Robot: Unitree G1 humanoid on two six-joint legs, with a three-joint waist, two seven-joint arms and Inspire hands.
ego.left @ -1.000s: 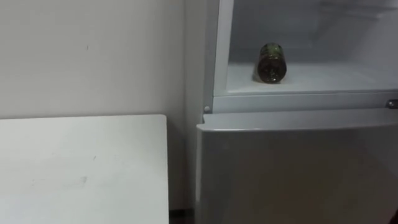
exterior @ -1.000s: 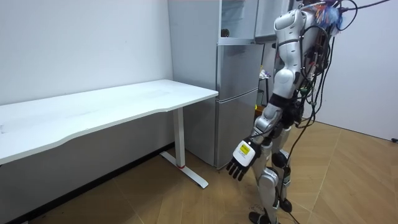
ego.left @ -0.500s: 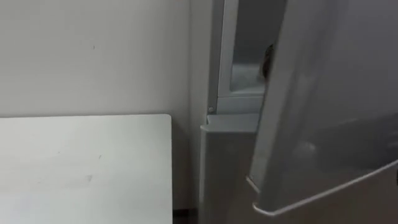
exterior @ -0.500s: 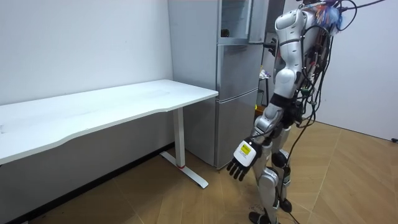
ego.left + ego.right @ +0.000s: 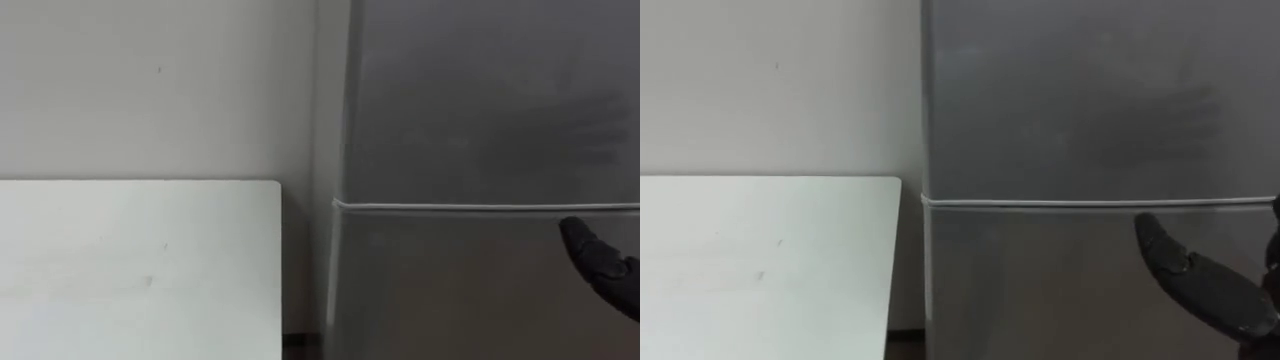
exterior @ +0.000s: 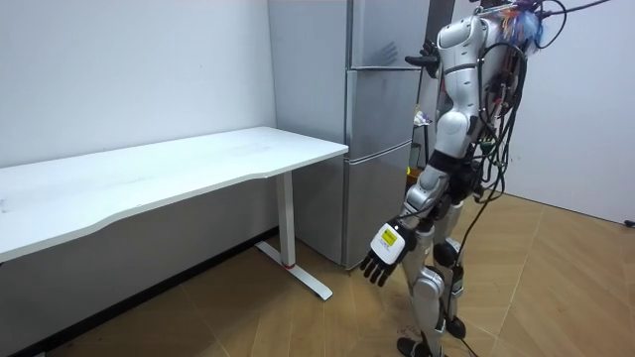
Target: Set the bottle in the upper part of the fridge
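**You:** Start at the fingers. What have I got?

**Spotter:** The fingers (image 5: 1180,262) of your right hand (image 5: 1212,290) are stretched out straight with nothing in them. Your thumb's tip sits just under the seam (image 5: 470,207) between the upper two doors of the fridge (image 6: 377,129). I cannot tell whether it touches the metal. The hand itself comes in from the lower right, in front of the fridge's middle door (image 5: 440,290).

**You:** And the other one?

**Spotter:** Your left hand (image 6: 383,254) hangs at thigh height, near the fridge's lower door. Its fingers are loosely apart, pointing down at the floor (image 6: 298,317), and it holds nothing.

**You:** Where's the bottle?

**Spotter:** I cannot tell you. Neither of your hands has it. All three fridge doors are closed, and the upper door (image 5: 500,100) sits flush above the seam.

**You:** And where am I standing?

**Spotter:** You are upright, close to the fridge and facing its front, with your right arm raised to about the height of the seam. The white table (image 5: 140,260) stands just beside the fridge on your left, against the pale wall (image 5: 150,80)
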